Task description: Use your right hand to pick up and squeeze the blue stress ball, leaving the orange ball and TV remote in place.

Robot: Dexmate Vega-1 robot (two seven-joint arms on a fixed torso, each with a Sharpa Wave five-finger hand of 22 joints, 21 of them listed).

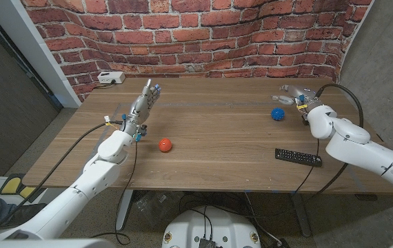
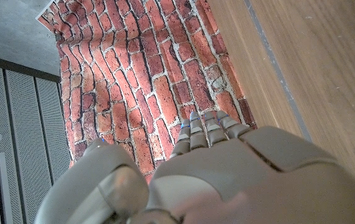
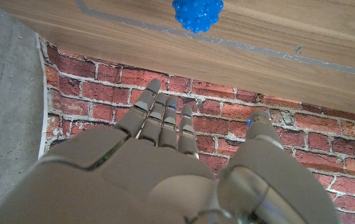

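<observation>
Hovering just beside the blue stress ball (image 1: 277,114), at its two o'clock, the right hand (image 1: 294,95) has its fingers straight and apart, holding nothing. The ball sits on the wooden table (image 1: 217,131), well apart from the orange ball (image 1: 165,145) at its eight o'clock and the TV remote (image 1: 298,157) at its five o'clock. The left hand (image 1: 142,105) stands empty, fingers extended.
</observation>
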